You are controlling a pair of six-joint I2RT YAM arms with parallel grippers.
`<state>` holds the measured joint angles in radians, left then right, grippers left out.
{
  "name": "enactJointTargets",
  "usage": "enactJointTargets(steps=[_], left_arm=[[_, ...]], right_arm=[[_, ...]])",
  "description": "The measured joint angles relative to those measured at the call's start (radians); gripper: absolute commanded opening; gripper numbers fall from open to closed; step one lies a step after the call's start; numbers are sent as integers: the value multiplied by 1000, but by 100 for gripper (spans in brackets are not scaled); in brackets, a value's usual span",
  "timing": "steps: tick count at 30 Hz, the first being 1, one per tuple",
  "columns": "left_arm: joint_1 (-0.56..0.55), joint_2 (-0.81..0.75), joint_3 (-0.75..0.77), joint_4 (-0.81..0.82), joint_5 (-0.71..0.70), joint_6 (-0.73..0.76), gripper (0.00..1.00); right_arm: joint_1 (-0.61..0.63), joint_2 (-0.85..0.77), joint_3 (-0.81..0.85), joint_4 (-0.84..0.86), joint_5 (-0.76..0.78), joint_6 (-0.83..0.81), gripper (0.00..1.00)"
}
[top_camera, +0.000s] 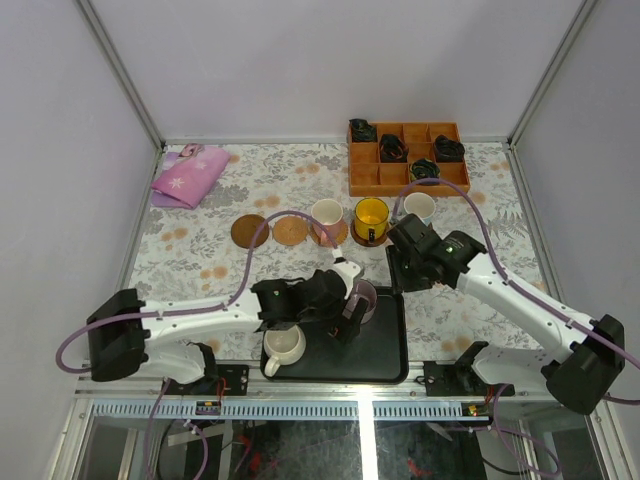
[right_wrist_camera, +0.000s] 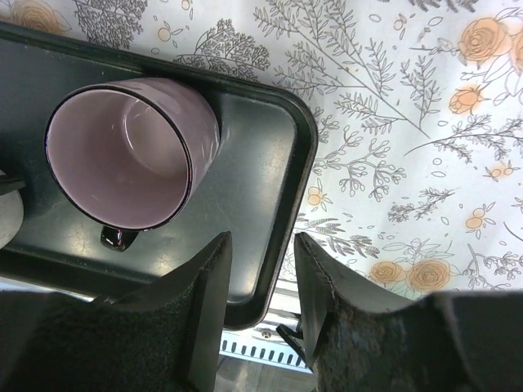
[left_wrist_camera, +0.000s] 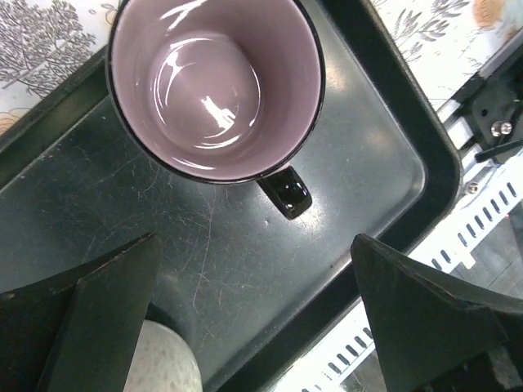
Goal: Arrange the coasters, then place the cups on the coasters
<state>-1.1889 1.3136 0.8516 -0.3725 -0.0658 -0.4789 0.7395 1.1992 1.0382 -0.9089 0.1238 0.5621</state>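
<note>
Starting at the upper left of the overhead view, a folded pink cloth (top_camera: 190,175) lies on the flowered desk (top_camera: 200,255). Right of it, a row runs across the middle of the frame. It begins with a dark brown coaster (top_camera: 250,231) and a lighter brown coaster (top_camera: 291,230), both bare and just beside each other. Next in the row the pink cup (top_camera: 327,213) stands on a coaster, then the yellow cup (top_camera: 371,214) stands on another. The light blue cup (top_camera: 419,206) ends the row, and whether a disc lies under it I cannot tell.

Below the row, at lower centre, the black tray (top_camera: 385,355) carries the cream cup (top_camera: 283,345) in its left part and the mauve cup (top_camera: 362,300) near its upper edge.

In the left wrist view the left claw (left_wrist_camera: 255,245) is spread wide and grasps nothing. The mauve cup stands upright just ahead of its fingertips, handle pointing toward the claw.

In the right wrist view the right claw (right_wrist_camera: 260,245) hangs above the tray's edge. Its jaws are parted by a narrow gap with nothing between them, and the mauve cup is at the upper left of that frame.

At the upper right of the overhead view stands the orange compartment box (top_camera: 365,178), holding black coiled items.
</note>
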Motion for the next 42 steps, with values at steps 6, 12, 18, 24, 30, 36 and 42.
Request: enactJointTargets(steps=[6, 12, 18, 24, 30, 36, 42], left_arm=[[-32, 111, 39, 10, -51, -30, 100], [-40, 161, 50, 22, -91, -53, 100], [-41, 195, 58, 16, -137, -72, 93], [-41, 158, 26, 6, -198, -122, 80], [-41, 93, -16, -43, -248, -143, 77], [-41, 82, -19, -47, -248, -106, 75], [-41, 82, -24, -30, -210, -9, 69]], right_arm=[[0, -68, -4, -1, 41, -4, 44], [0, -94, -24, 1, 51, -5, 44], [0, -94, -34, 5, 51, -5, 44], [0, -85, -34, 35, 43, -5, 44], [0, -55, -35, 61, 35, -5, 44], [0, -49, -35, 76, 31, -5, 44], [0, -49, -40, 89, 27, -2, 44]])
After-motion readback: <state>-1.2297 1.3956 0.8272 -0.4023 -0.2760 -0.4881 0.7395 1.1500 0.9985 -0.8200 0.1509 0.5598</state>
